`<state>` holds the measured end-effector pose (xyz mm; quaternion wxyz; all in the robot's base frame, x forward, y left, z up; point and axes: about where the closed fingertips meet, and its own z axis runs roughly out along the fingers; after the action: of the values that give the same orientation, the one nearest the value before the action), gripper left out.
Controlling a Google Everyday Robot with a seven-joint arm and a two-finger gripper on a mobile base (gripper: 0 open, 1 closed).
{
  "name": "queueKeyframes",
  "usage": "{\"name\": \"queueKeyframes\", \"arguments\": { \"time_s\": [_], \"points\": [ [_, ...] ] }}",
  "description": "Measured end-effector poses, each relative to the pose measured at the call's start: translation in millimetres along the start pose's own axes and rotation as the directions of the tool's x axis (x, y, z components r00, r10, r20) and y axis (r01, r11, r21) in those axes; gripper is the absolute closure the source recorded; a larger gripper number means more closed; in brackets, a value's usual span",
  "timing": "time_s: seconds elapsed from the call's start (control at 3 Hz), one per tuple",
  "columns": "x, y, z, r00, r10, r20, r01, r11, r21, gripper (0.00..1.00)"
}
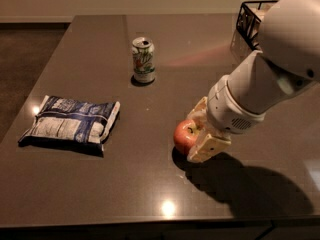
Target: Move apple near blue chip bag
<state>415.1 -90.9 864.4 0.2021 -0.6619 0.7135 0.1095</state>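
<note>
Pincer clasps shiny red apple, yellowish near its stem.
</note>
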Motion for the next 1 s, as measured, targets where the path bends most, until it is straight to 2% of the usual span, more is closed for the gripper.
{"name": "queueKeyframes", "arguments": {
  "time_s": [0.33, 0.67, 1.0],
  "points": [
    [-15.3, -23.4, -12.2, 0.999, 0.029, 0.014, -0.029, 0.9993, 0.022, 0.87],
    [-42.7, -46.4, -13.7, 0.998, 0.039, 0.049, -0.041, 0.9988, 0.027, 1.0],
    [-65.8, -58.8, -3.3, 0.996, 0.041, 0.076, -0.041, 0.9991, 0.007, 1.0]
  ]
}}
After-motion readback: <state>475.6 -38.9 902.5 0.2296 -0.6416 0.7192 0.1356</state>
